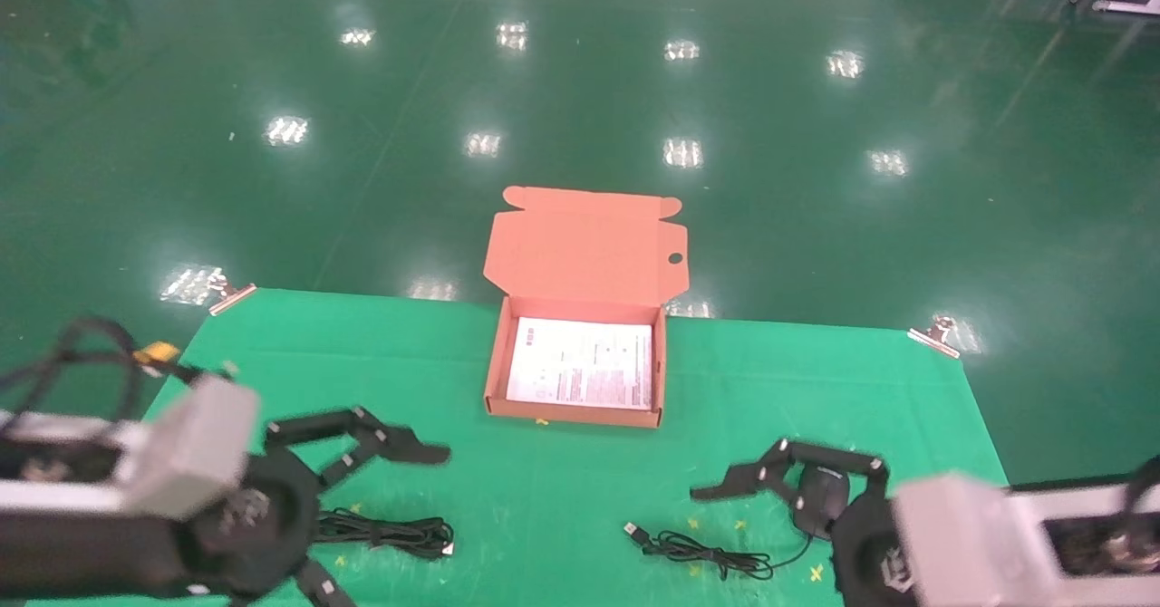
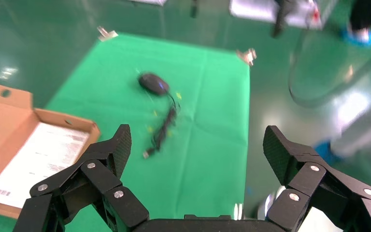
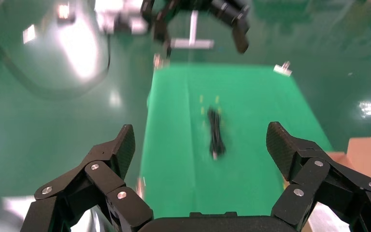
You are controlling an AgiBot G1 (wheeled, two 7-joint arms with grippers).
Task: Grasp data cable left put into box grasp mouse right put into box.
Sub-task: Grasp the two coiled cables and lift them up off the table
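Salmon-orange box (image 1: pixel 580 254), black mouse (image 1: pixel 820 496), black data cable (image 1: pixel 385 532), green cloth (image 1: pixel 816 380).

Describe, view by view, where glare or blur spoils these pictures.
Head view: ceiling lights glare in bright patches on the glossy floor beyond the box. Left wrist view: the mouse and its cord are smeared, and the background is blurred. Right wrist view: the data cable is a soft streak, with floor glare beside the table.

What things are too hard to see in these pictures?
- Words on the leaflet in the box: too small, head view.
- Lower part of the mouse: hidden behind the right hand, head view.
- Data cable: smeared by blur, right wrist view.
- Left hand: its lower finger is cut off by the bottom edge, head view.
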